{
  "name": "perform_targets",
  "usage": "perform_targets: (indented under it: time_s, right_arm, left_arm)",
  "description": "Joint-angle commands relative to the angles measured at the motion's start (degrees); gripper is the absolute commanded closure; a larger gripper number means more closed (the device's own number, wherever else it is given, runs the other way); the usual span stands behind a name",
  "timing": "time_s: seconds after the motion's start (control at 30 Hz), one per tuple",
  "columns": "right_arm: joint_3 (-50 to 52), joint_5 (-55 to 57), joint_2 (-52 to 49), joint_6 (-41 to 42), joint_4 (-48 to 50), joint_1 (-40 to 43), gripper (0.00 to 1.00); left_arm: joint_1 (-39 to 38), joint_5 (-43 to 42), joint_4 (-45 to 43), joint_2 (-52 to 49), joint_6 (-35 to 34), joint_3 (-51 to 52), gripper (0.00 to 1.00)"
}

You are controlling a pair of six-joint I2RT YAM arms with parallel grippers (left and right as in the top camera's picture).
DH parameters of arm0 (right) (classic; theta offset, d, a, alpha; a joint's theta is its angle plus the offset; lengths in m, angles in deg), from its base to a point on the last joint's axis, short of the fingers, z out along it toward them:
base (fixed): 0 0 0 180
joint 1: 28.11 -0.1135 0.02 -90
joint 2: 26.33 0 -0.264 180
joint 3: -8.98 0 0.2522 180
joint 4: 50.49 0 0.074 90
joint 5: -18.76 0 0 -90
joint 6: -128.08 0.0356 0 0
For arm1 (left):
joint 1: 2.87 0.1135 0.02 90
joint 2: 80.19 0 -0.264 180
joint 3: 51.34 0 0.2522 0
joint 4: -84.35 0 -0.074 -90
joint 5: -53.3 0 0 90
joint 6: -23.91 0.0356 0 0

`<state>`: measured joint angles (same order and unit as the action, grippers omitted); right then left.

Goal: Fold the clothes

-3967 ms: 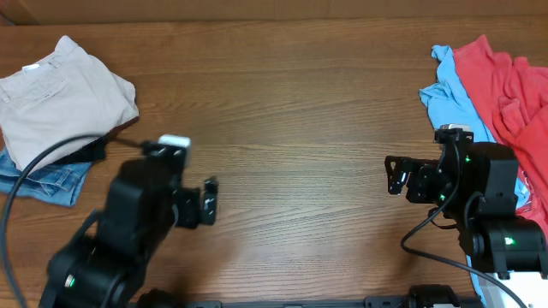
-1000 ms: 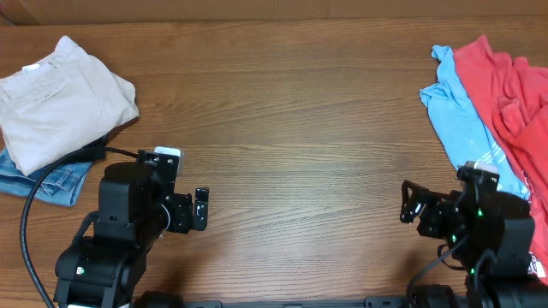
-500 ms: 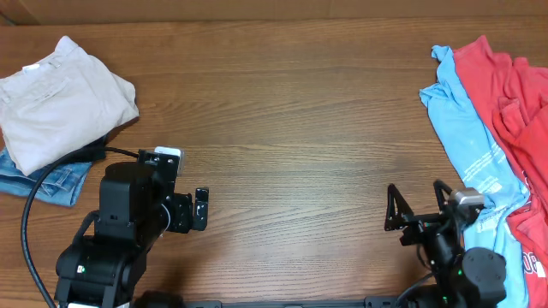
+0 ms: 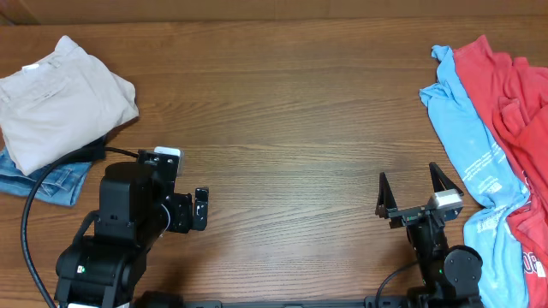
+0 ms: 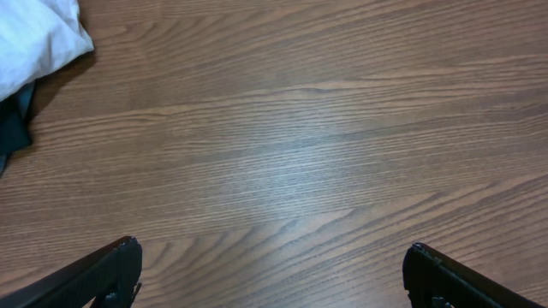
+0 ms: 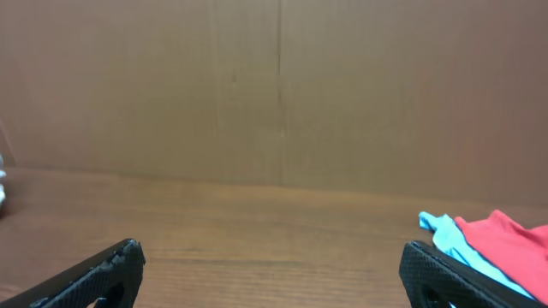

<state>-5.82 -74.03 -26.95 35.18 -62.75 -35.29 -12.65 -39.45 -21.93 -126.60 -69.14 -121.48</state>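
Far left of the bench (image 4: 291, 94): shorts (image 4: 60, 98), beige, folded into a thick pad. Lie with a white label showing at the left end. Rest on jeans (image 4: 50, 181), blue, visible only along the near side.

Next, a black cable (image 4: 60, 161). Curves over the near edge of the jeans and runs to the left arm (image 4: 124, 222), at the front left of the bench.

Left claw (image 4: 200, 210): points right, over bare wood, well apart from the shorts. Gapes wide and grasps nothing. From its own camera, left claw (image 5: 272, 248) shows only as two black fingertips in the bottom corners, with plain wood grain between them. In the top left corner of that view, a pale corner of the shorts (image 5: 38, 34).

Right of the middle, near the front edge: right claw (image 4: 408, 175). Points toward the far edge, fingers spread wide in a V. Grasps nothing. Stands just left of the blue top (image 4: 467, 137); cannot tell whether the right finger brushes it. From its own camera, right claw (image 6: 270, 246) looks level across the bench at a brown cardboard wall (image 6: 274, 94), with the blue top (image 6: 438, 229) and red top (image 6: 505, 235) low at the right.

Far right: blue top, unfolded and rumpled, stretched from the far side down to the front edge, with white print on its near part. Beside it, red top (image 4: 509, 85), also unfolded. Overlaps the blue top's right side and runs off the right edge of the overhead view.
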Motion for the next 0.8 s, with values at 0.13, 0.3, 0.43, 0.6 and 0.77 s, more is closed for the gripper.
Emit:
perform_targets:
  time_s: [0.13, 0.3, 0.43, 0.6, 0.77]
  right_arm:
    - [0.55, 0.35, 0.17, -1.25, -6.14, -0.26, 0.00]
    - [0.55, 0.37, 0.13, -1.25, -6.14, -0.26, 0.00]
    - [0.55, 0.35, 0.13, -1.25, -6.14, -0.26, 0.00]
    - [0.57, 0.35, 0.13, -1.25, -6.14, -0.26, 0.00]
    - [0.55, 0.35, 0.13, -1.25, -6.14, -0.26, 0.00]
  left_arm:
    - [-0.37, 0.39, -0.22, 0.02, -1.22, 0.20, 0.00]
    - [-0.37, 0.39, -0.22, 0.02, -1.22, 0.20, 0.00]
    - [-0.37, 0.39, -0.20, 0.02, -1.22, 0.20, 0.00]
    - [-0.37, 0.39, -0.20, 0.02, -1.22, 0.20, 0.00]
    - [0.11, 0.37, -0.17, 1.22, -1.22, 0.37, 0.00]
